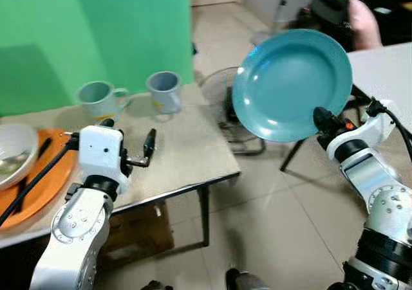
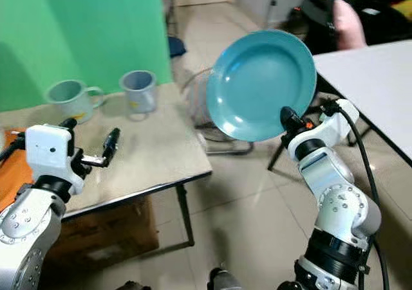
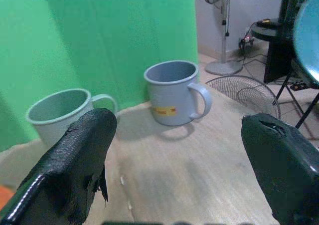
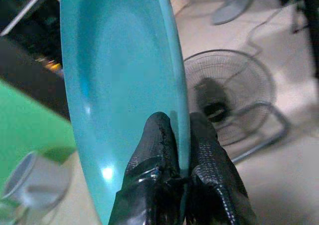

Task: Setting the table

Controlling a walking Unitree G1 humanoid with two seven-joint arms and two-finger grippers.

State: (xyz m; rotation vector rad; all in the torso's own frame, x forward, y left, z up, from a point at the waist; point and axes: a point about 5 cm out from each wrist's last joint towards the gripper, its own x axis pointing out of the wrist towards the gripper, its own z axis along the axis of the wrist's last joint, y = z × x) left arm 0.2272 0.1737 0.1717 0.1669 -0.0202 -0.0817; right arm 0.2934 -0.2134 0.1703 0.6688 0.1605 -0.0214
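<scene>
Pinching the rim of the teal plate (image 1: 291,84) between its pressed-together fingers (image 4: 159,150), the right gripper (image 1: 323,118) holds it nearly on edge in the air over the floor, beyond the wooden table's (image 1: 187,155) corner, so the plate is not yet set down. On the table stand two mugs (image 1: 103,99) (image 1: 165,90) by the green wall, with an orange tray (image 1: 48,181) and bowl (image 1: 14,152) at the left end. Bare tabletop lies between, where the left gripper (image 1: 149,147) hovers with fingers spread and empty; a floor fan (image 2: 203,119) sits near the table edge below the plate's path.
</scene>
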